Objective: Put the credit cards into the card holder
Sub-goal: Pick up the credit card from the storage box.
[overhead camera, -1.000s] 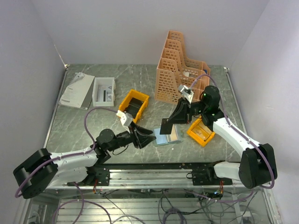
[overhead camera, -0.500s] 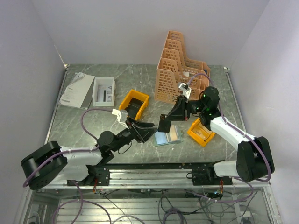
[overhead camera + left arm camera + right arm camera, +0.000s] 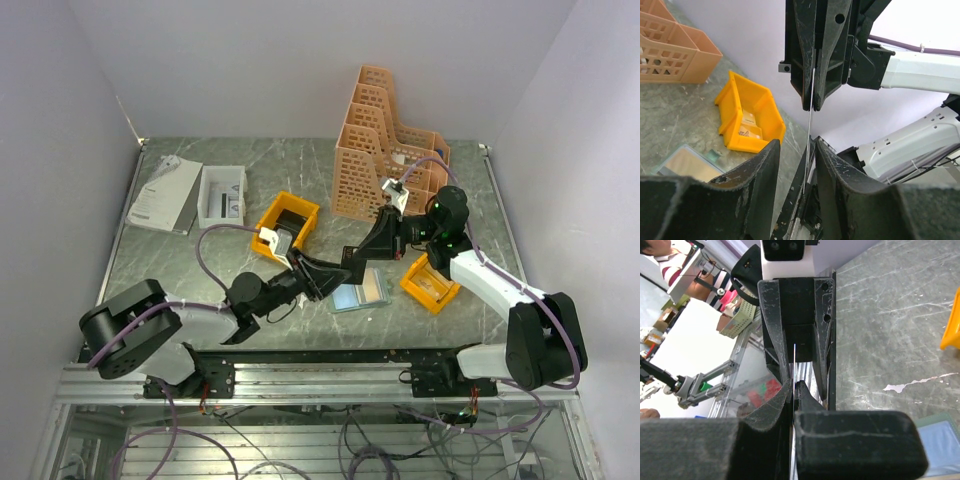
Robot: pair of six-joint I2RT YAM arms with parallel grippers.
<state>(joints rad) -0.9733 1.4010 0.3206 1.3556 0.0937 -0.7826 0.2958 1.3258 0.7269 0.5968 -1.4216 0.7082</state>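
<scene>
Two claws meet nose to nose above the surface [image 3: 300,170], mid-front.

- Right claw [image 3: 356,262]: fingers pressed together, clamped on one edge of a card [image 3: 810,125]. The card shows edge-on in both wrist views as a thin pale line, held up off the surface.
- Left claw [image 3: 332,276]: fingers [image 3: 760,185] apart, one on each side of the card's free end. There's a visible gap on both sides, so no grip. The card runs down between them toward the palm.
- Holder [image 3: 360,290]: lies open and flat on the surface, bluish and tan panels up, right under and beside the two claws. The card is above its far-left part; I can't tell if anything touches it.
- Right bin [image 3: 430,283]: yellow, just right of the holder. Left wrist view shows flat tan pieces inside; they look like more cards, but they're too small to be sure.
- Left bin [image 3: 287,225]: yellow, behind the left claw, with something dark inside.
- Rack [image 3: 385,140]: orange, at the back, behind the right claw.
- Box [image 3: 222,196] and papers [image 3: 165,195]: back left, well apart from the claws.
</scene>
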